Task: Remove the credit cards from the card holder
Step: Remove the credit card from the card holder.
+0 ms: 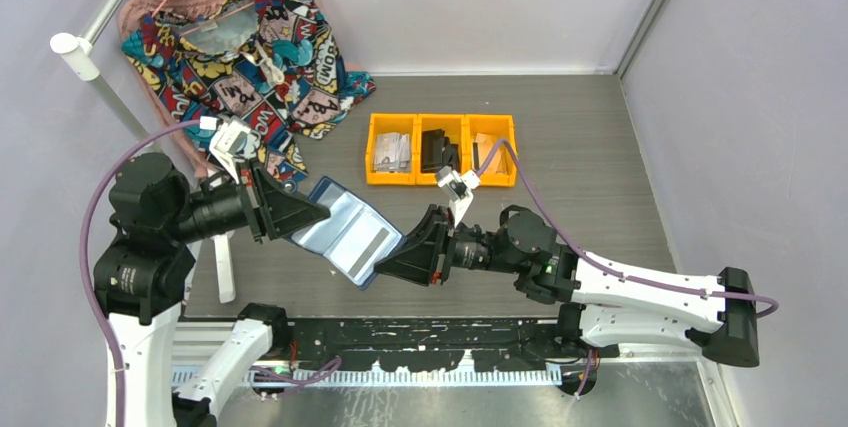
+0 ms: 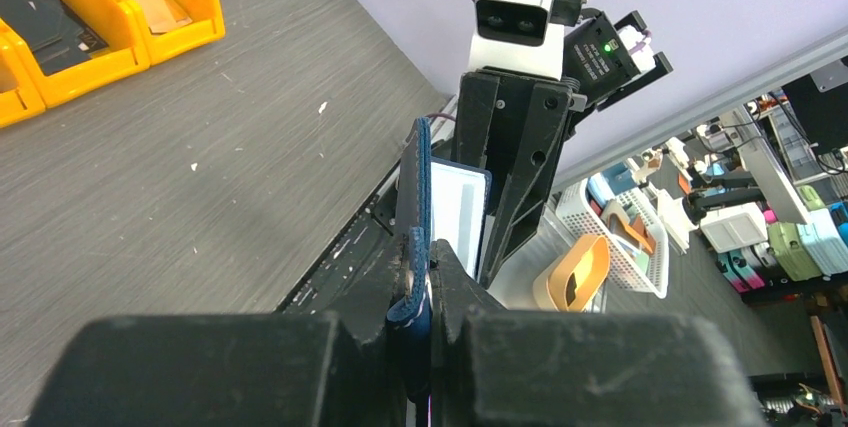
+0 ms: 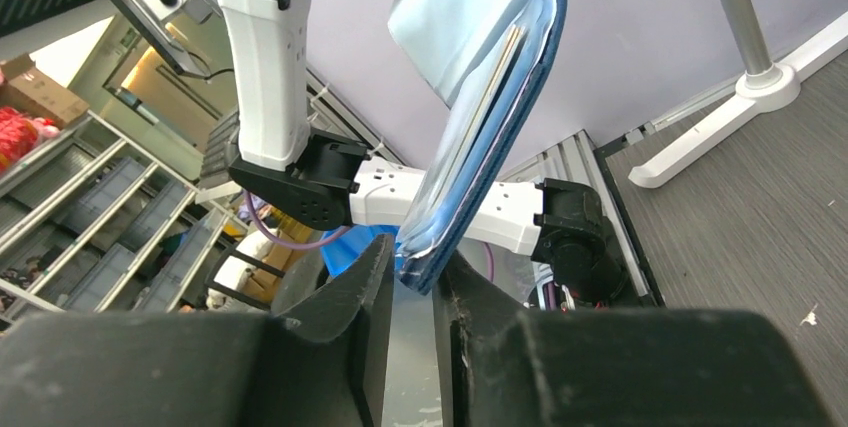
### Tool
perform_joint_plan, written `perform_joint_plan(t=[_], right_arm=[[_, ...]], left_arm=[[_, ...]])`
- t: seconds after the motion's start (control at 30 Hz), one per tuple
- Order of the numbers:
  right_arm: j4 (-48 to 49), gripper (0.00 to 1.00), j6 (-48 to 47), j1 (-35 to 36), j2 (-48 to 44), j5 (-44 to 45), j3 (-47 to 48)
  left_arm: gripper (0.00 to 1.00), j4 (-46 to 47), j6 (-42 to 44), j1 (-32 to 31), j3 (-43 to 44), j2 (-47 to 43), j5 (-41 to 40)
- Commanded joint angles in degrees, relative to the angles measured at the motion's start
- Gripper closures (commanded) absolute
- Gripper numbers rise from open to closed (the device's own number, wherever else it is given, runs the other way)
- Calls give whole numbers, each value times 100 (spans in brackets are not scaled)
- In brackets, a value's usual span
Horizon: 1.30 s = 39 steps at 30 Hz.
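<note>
The navy-blue card holder (image 1: 340, 230) hangs open above the table, its lighter blue inside facing up. My left gripper (image 1: 303, 217) is shut on its left end; in the left wrist view the blue edge (image 2: 418, 237) is pinched between the jaws of that gripper (image 2: 430, 259). A pale credit card (image 1: 366, 238) with a grey stripe shows in the right-hand pocket, and its white face (image 2: 460, 215) shows from the left wrist. My right gripper (image 1: 388, 267) stands open at the holder's lower right corner. That corner (image 3: 440, 252) dips between its fingertips (image 3: 372, 267), with a gap on the left side.
Three joined yellow bins (image 1: 441, 179) stand beyond the arms, holding a grey papery stack (image 1: 392, 153), black items (image 1: 436, 150) and tan items (image 1: 490, 147). A colourful garment (image 1: 245, 57) hangs at the back left. A white stand foot (image 1: 224, 267) lies near the left arm.
</note>
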Motion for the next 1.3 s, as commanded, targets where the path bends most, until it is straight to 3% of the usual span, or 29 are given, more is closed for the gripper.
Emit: perform_joint_plan(t=[0.0,0.5,0.7,0.93,1.1,1.2,1.27], right_arm=[[144,74,-195,69,-197,139,246],[-95,92,-290,78,-231,658,350],[76,87,-92,80,-4,1223,421],[356,68,325,83,274,1390,536],[479,66,438,76,338,1343,554],[477,59,594,80,404,1306,670],[416,62,711,81,520,1263,833]], left_arm=[[100,227,-54,25,102,-2,-68],[100,219,-151,23,156,-37,-59],[100,315,-261,27,80,-72,35],[100,184,4,29,68,-106,67],[100,124,129,24,39,-133,60],[100,75,300,27,-48,-173,1],[100,42,497,20,-200,-257,-88]])
